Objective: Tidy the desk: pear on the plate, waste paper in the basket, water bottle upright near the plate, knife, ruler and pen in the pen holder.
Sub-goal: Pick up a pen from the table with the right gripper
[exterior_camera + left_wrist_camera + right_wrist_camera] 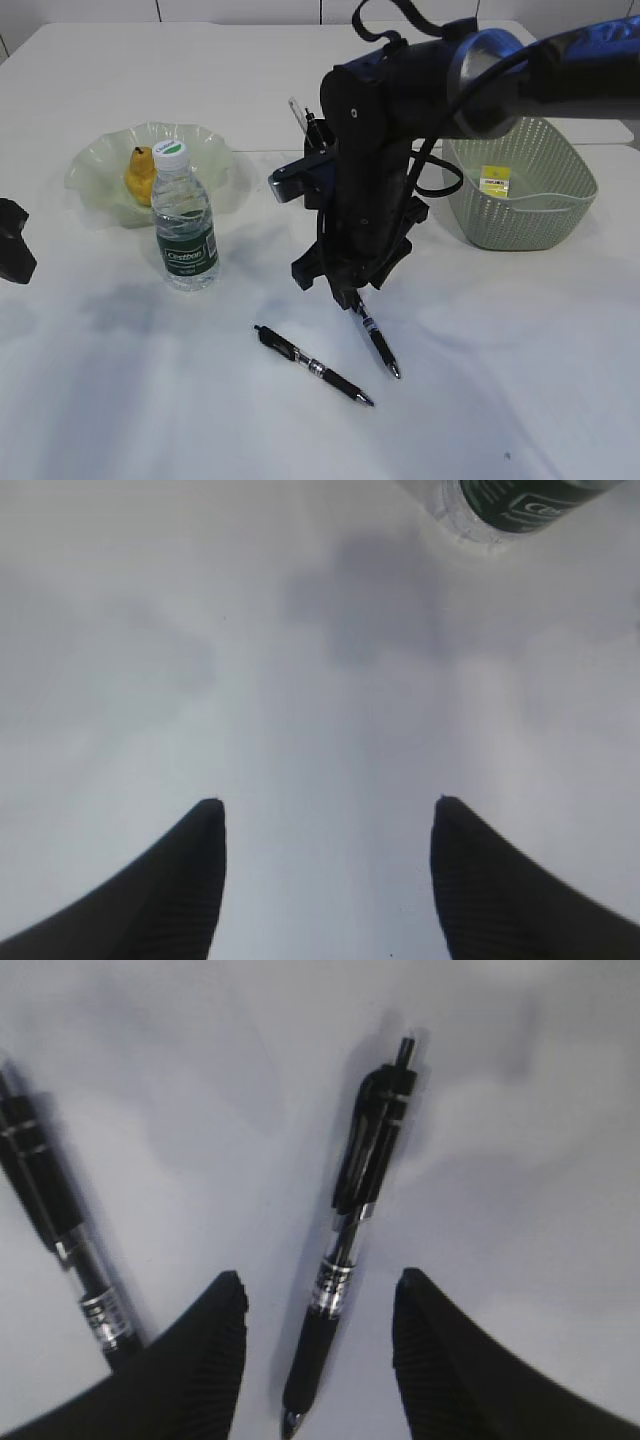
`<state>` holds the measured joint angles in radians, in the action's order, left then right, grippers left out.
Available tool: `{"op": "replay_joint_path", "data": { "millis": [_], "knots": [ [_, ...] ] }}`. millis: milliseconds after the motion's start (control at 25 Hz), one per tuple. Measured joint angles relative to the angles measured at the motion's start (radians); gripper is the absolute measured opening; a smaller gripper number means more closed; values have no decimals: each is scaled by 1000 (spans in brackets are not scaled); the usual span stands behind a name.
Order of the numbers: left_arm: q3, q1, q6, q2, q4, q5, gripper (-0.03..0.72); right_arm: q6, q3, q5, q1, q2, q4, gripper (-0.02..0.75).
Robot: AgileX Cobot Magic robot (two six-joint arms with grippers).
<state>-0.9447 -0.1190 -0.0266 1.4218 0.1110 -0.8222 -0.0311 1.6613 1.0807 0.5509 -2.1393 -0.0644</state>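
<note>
The right pincer (318, 1305) hangs low over the white table (500, 400). Its two black fingers (205, 1360) are apart, and a black click pen with a clear middle (350, 1250) lies on the table between them. The fingers do not touch that pen. A second black pen (312, 365) lies just beside it on the left, also flat on the table.

The left pincer (325, 815) is apart too, with nothing between its fingers, only bare table. The bottom of the clear plastic water bottle with a green label (500, 505) shows at the top of its view.

That bottle (184, 220) stands upright with its white and green cap on, near the wavy pale green glass plate (210, 150). The yellow pear (140, 175) sits on the plate. The pale green woven basket (560, 220) stands on the right, well apart from the pens.
</note>
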Motion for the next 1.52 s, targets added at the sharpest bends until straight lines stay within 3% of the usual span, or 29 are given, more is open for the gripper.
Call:
{"op": "replay_joint_path", "data": {
  "millis": [680,1520],
  "knots": [
    [0,0,0,0,0,25,456,-58,25,-4,-87,-77,-23,377],
    [0,0,0,0,0,29,456,-85,75,-19,-53,-122,9,377]
  ]
}}
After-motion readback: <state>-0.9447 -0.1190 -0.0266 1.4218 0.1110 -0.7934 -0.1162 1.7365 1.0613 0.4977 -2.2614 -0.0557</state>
